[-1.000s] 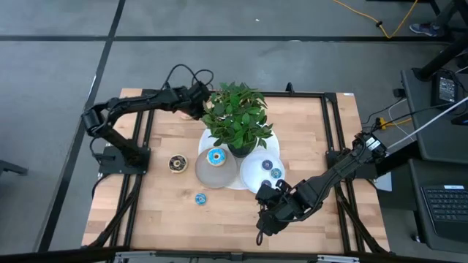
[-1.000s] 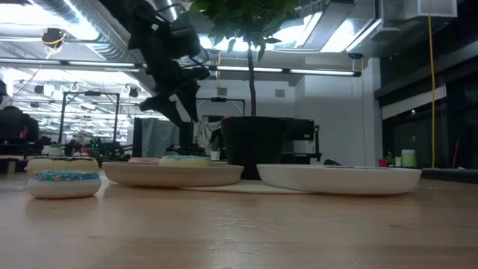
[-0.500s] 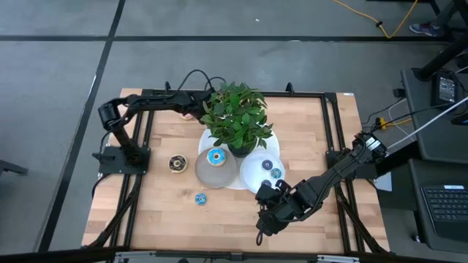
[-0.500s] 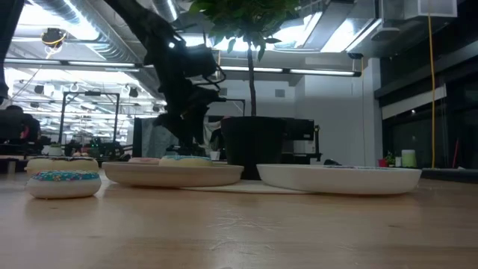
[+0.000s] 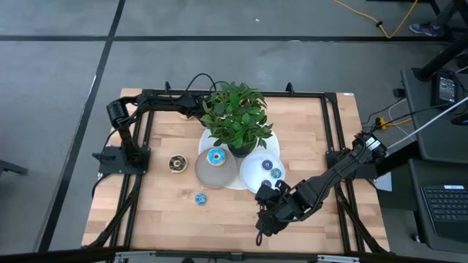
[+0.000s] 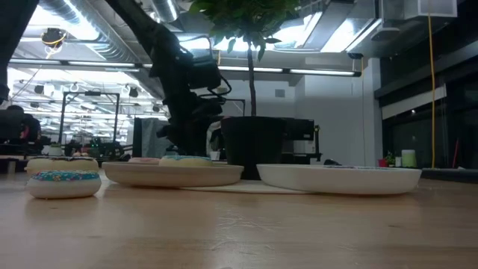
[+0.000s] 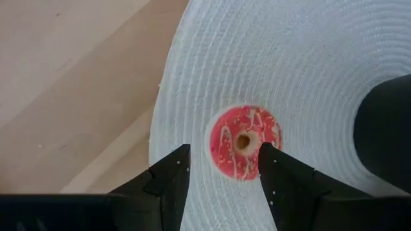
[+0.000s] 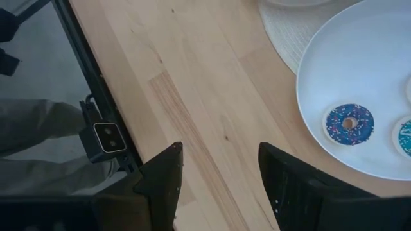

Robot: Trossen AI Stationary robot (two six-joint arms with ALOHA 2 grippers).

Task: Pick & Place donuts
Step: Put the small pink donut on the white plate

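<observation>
The left gripper (image 7: 221,176) was positioned over the far side of the table, behind the potted plant (image 5: 235,117), its two fingers (image 7: 168,179) standing apart with nothing between them. Seen from the left wrist, it hung above a pink donut (image 7: 244,141) with pale drizzle, which lay on a white woven mat (image 7: 308,70) near the mat's edge and just beside the plant's dark pot (image 7: 385,135). The right gripper (image 8: 218,176) waited over the near right part of the table (image 5: 168,212), fingers likewise apart and empty, above bare wood. On the white plate (image 5: 252,175) lay a dark blue sprinkled donut (image 8: 349,124) and, at its rim side, a light blue donut (image 8: 403,136), only partly in the right wrist view. A light blue donut (image 5: 216,156) sat on the grey plate (image 5: 208,172). A chocolate-brown donut (image 5: 177,163) rested on the wood to the left of the grey plate, and a small blue sprinkled donut (image 5: 201,198) lay apart nearer the front edge.
</observation>
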